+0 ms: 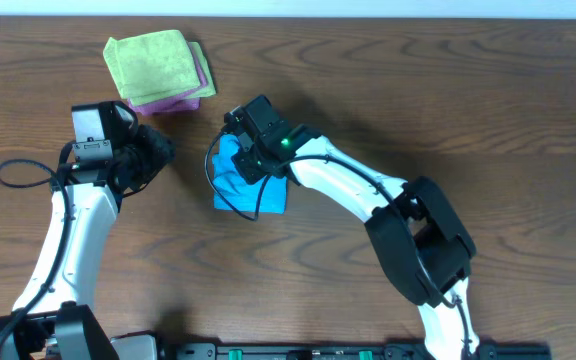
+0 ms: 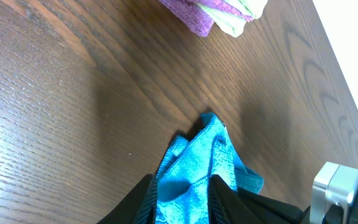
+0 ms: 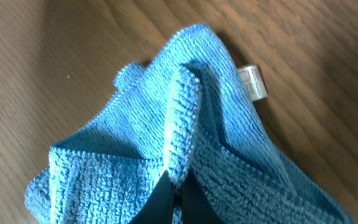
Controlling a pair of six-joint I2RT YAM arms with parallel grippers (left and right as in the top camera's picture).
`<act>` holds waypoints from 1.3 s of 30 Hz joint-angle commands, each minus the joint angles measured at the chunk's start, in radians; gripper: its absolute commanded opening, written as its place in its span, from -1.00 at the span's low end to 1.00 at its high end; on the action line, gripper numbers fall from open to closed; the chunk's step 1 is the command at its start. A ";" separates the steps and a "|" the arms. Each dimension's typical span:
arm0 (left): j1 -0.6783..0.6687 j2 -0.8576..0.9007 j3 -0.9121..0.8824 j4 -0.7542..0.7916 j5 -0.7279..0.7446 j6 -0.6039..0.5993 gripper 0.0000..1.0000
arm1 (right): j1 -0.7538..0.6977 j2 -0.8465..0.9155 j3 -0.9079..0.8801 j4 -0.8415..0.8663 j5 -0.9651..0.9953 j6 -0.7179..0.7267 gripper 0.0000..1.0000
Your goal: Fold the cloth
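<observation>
**Task status.** Treat the fold as under way, not finished. The cloth [image 1: 273,195] lies near the middle of the surface [image 1: 418,90], gathered into a compact, uneven bundle rather than a flat, layered rectangle. The right wrist view shows overlapping layers with one ridge raised above them. The white tag [image 3: 252,82] sticks out at the bundle's right edge in that view. Judge that at least one layer is turned over, but the edges are not aligned and nothing lies flat. Expect the ridge to need carrying across, laying down and squaring. The lime-green cloth [image 1: 153,60] and the pink-purple cloth [image 1: 183,100] beneath it sit stacked at the far left, well apart from the work.

**Right fingers.** The right fingers [image 3: 160,211] are closed together on the raised ridge, pinching it. In the overhead view the right arm [image 1: 348,185] reaches in from the near right, and its end is over the far part of the bundle.

**Left fingers.** The left fingers [image 2: 138,205] stand partly parted, with blue fabric showing in the gap. You cannot confirm contact from that view. The overhead view puts the end of the left arm [image 1: 78,215] to the left of the bundle with bare surface between them, so read these fingers as holding nothing.
</observation>
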 commanded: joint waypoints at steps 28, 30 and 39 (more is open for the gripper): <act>0.005 0.005 -0.010 0.016 0.010 0.018 -0.43 | 0.082 -0.076 0.031 0.007 -0.148 -0.070 -0.83; 0.005 0.005 -0.010 0.016 0.010 0.018 -0.43 | 0.088 -0.058 0.031 0.006 -0.148 -0.070 -0.40; 0.005 0.005 -0.010 0.016 0.010 0.018 -0.43 | 0.075 -0.064 0.032 -0.002 -0.111 -0.069 0.98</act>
